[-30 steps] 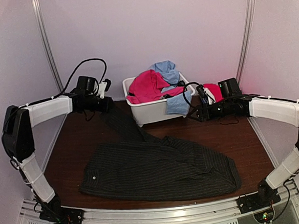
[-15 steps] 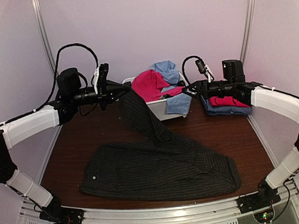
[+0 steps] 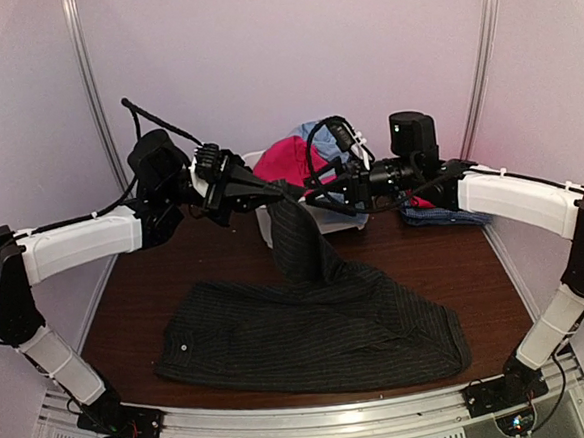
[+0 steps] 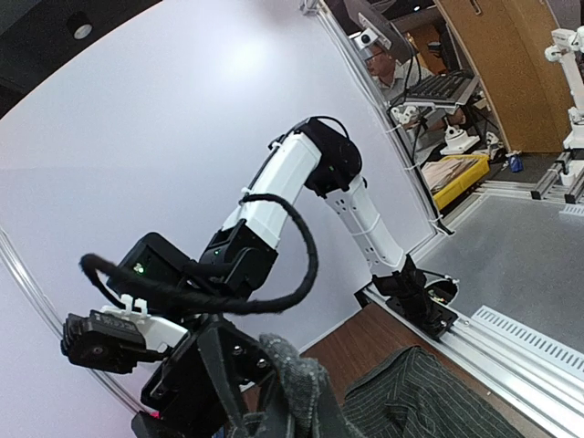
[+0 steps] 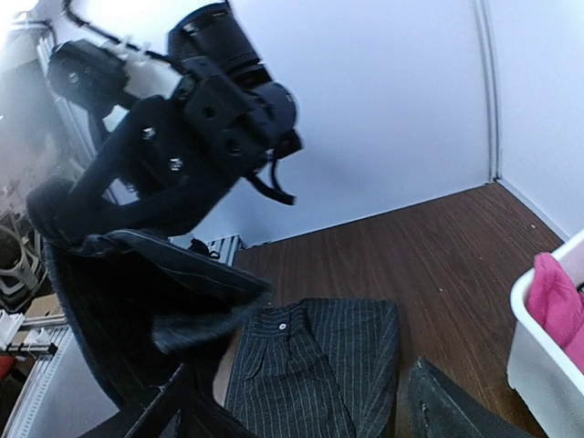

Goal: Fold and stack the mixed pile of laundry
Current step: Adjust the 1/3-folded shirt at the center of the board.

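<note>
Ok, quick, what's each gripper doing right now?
Left gripper: closed on the pinstriped trousers.
Right gripper: open, holding nothing.

L arm [image 3: 78, 244] & R arm [image 3: 521, 201]: white shell links, blk joints. Blk cables [image 4: 311, 251] off wrists. L pincer [image 3: 275, 190], R pincer [image 5: 306, 406] blk. Blk bases [image 3: 106, 420] w/ green+red LEDs.

Robotics lab, white-walled booth [image 3: 280, 49], aluminium rail [image 3: 316, 423], outside it seemingly a person [image 4: 388, 64] at a keyboard [image 4: 443, 87], another arm [image 4: 573, 46].

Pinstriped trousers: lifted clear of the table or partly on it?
Partly on it: left gripper pinches one leg up; the trousers otherwise lie flat.
</note>
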`<state>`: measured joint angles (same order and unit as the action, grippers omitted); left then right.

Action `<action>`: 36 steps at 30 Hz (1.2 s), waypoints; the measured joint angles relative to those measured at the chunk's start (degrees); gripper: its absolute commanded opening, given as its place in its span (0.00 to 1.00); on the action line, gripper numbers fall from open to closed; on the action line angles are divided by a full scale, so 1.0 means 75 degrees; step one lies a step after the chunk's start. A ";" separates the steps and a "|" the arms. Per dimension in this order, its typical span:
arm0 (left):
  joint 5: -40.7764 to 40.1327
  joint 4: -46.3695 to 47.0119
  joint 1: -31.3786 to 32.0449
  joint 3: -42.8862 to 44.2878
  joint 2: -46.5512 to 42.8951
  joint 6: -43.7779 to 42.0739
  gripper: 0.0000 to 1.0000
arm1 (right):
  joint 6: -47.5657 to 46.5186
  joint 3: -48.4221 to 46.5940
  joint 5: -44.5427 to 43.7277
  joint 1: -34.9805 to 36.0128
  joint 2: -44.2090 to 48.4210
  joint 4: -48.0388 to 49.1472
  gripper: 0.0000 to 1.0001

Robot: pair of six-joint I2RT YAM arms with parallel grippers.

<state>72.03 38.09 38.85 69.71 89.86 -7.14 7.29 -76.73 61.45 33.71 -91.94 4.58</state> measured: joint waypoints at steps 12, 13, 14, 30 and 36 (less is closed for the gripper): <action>0.0530 0.4625 0.0172 0.0166 0.1250 0.3483 0.00 | -0.0580 -0.0425 0.0309 0.0638 -0.0131 -0.0073 0.67; 0.0560 0.5013 0.0172 0.0280 0.1425 0.3896 0.00 | -0.0580 -0.0481 0.0329 0.0688 -0.0157 -0.0073 0.64; 0.0589 0.5391 0.0172 0.0455 0.1641 0.4377 0.00 | -0.0583 -0.0522 0.0350 0.0743 -0.0181 -0.0064 0.60; 0.0213 0.5365 -0.0201 0.1067 0.2055 0.6123 0.34 | -0.0673 -0.0554 -0.0058 0.0860 -0.0070 -0.0460 0.00; -0.1556 0.0376 -0.0507 0.0868 0.0510 0.3118 0.71 | -0.0522 -0.0466 -0.1224 0.0300 0.0329 -0.0670 0.00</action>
<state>60.36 40.91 35.05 76.23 93.69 16.25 3.38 -80.23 52.27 35.97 -89.47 -0.45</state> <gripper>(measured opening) 0.550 0.008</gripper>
